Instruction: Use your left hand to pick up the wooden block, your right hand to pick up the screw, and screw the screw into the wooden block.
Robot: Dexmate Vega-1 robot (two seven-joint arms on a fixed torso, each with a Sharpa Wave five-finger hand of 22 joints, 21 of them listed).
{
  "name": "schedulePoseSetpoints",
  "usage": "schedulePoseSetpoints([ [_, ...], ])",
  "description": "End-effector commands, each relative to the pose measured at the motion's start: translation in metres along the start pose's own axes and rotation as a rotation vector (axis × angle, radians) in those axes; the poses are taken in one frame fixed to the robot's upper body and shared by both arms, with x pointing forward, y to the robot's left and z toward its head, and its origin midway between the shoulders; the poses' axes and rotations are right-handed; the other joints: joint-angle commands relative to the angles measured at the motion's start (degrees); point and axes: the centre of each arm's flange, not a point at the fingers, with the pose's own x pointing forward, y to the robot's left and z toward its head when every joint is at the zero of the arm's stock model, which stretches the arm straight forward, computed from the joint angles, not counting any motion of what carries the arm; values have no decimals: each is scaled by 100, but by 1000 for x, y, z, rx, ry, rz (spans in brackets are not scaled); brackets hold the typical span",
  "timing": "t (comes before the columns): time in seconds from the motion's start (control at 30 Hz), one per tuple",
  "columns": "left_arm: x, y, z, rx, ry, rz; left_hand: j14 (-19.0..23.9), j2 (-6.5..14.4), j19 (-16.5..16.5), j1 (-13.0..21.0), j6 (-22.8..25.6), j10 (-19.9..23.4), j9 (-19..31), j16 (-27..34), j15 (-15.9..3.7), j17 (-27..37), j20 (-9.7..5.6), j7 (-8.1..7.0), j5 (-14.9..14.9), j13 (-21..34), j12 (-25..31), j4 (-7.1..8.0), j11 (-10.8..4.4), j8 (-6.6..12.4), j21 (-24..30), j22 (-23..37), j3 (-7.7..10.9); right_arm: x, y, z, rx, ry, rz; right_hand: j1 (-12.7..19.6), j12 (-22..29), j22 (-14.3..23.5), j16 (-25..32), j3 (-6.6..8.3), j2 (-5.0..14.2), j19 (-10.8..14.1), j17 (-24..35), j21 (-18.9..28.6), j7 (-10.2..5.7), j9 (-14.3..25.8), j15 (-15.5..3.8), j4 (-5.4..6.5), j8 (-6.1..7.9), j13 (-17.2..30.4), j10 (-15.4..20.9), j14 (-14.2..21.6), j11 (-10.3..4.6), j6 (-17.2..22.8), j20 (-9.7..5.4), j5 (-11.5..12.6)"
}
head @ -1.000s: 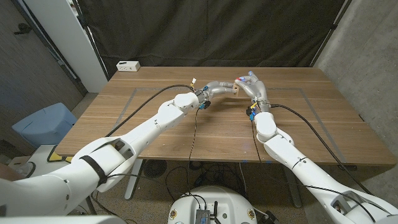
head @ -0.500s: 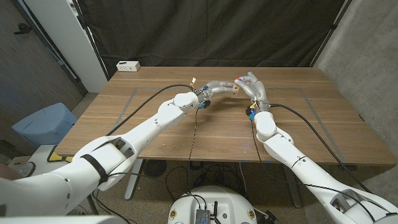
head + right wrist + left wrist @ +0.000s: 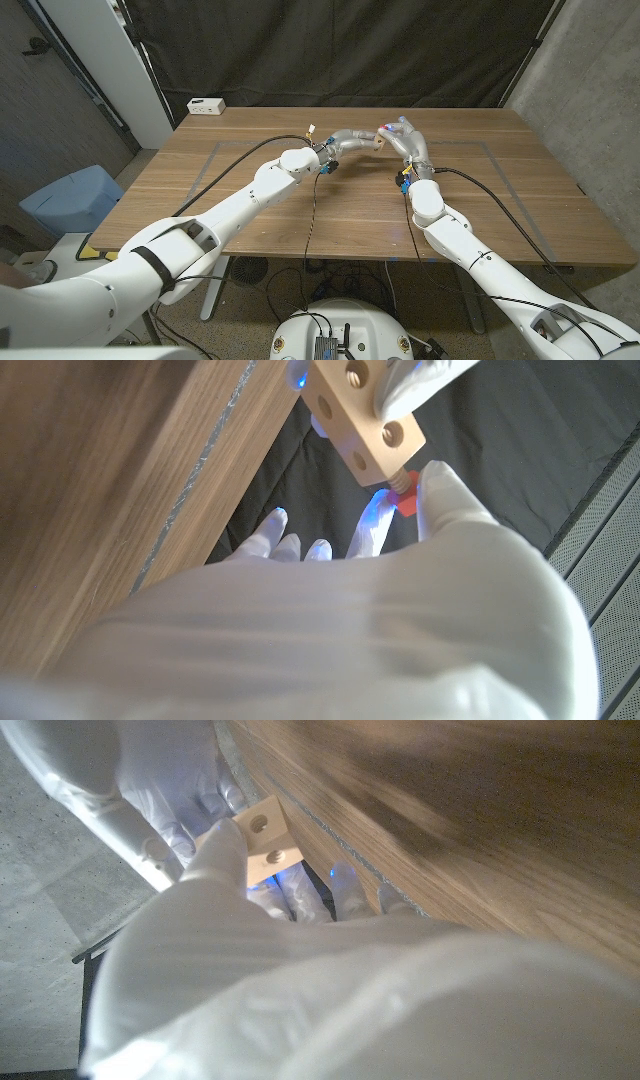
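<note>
My left hand (image 3: 352, 139) holds a pale wooden block (image 3: 381, 142) with round holes above the far middle of the table; in the left wrist view the block (image 3: 264, 840) sticks out past my left hand (image 3: 220, 870). My right hand (image 3: 404, 138) meets it from the right and pinches a screw with a red head (image 3: 384, 128). In the right wrist view the screw (image 3: 404, 494) has its wooden thread against the end of the block (image 3: 362, 422), held between the fingers of my right hand (image 3: 440, 510). How deep the thread sits is hidden.
The wooden table (image 3: 340, 200) spreads below both hands. A small white box (image 3: 206, 105) sits at its far left corner. A black curtain hangs behind. Cables run along both arms and over the table's front edge.
</note>
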Motion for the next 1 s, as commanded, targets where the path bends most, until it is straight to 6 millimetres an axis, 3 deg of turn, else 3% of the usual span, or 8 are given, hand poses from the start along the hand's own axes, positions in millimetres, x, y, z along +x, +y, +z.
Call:
schedulePoseSetpoints([
  [0.03,1,1,-2,-4,1,8,78,18,23,21,56,49,28,48,-292,17,11,-16,21,2,27,-6,-16,37,38,11,40,1,0,0,3,-1,-6,-41,-15,18,-12,23,-12,15,16,-13,8,20,15,-3,23,27,-19,18,26,-11,-9,29],
  [1.0,-1,-1,-4,-26,-5,30,194,-9,109,76,340,314,17,69,-414,10,-62,-77,10,-68,64,-22,-25,105,55,13,45,-1,-1,2,6,-10,-14,-40,-6,18,-12,31,-3,18,24,-9,34,1,6,-1,46,28,-26,14,12,-22,-8,29],
])
